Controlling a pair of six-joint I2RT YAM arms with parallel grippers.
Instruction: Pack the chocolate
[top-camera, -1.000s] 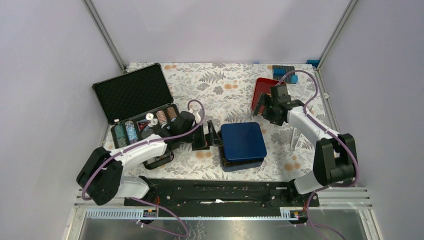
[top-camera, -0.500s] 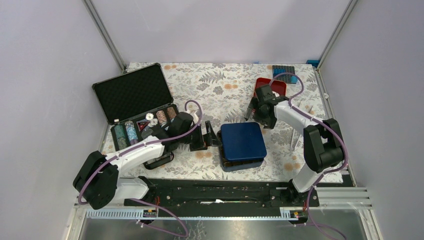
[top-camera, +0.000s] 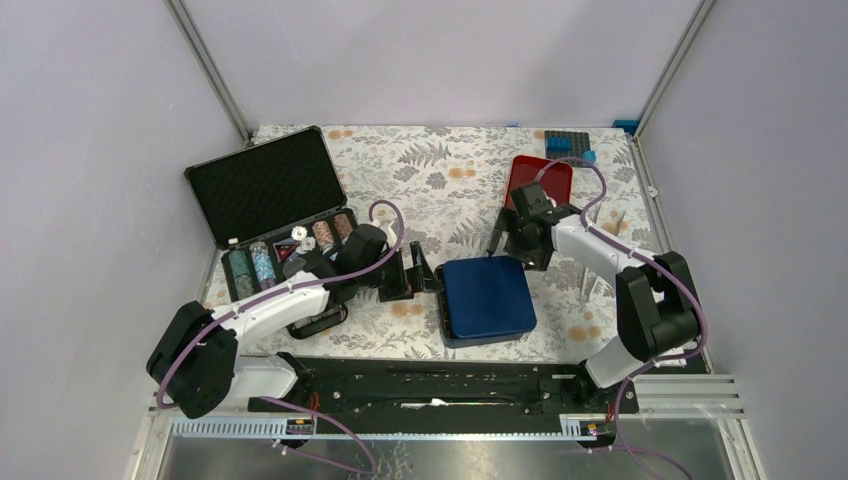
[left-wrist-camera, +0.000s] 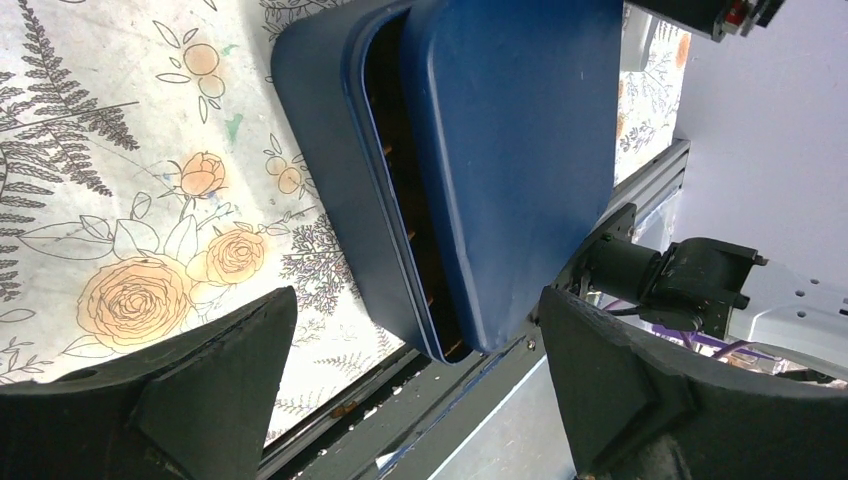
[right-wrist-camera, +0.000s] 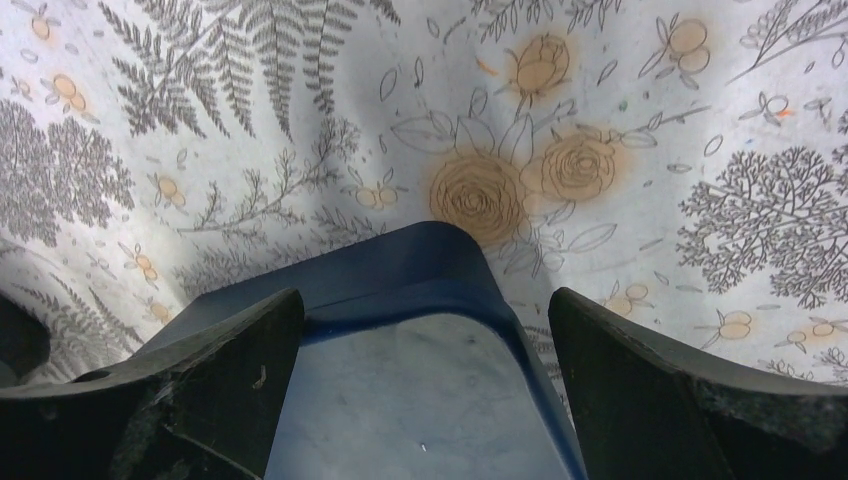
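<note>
Swinging off the red tray (top-camera: 530, 172), the right pincer (top-camera: 497, 243) has come down to the far corner of the blue box's lid (top-camera: 487, 288), and the lid has slid a little on the box. Its 2 fingers stand wide apart with that corner between them, gripping nothing; whether they touch it I cannot tell. The left pincer (top-camera: 412, 272) has barely stirred. It is spread wide and empty too, with the box just ahead of it, the lid askew over the base (left-wrist-camera: 320, 150) and a dark gap showing. The chocolate is out of sight, and whether it lies under that lid I cannot tell. Behind the left pincer lies an open black case (top-camera: 265, 190) of poker chips (top-camera: 290, 250).
</note>
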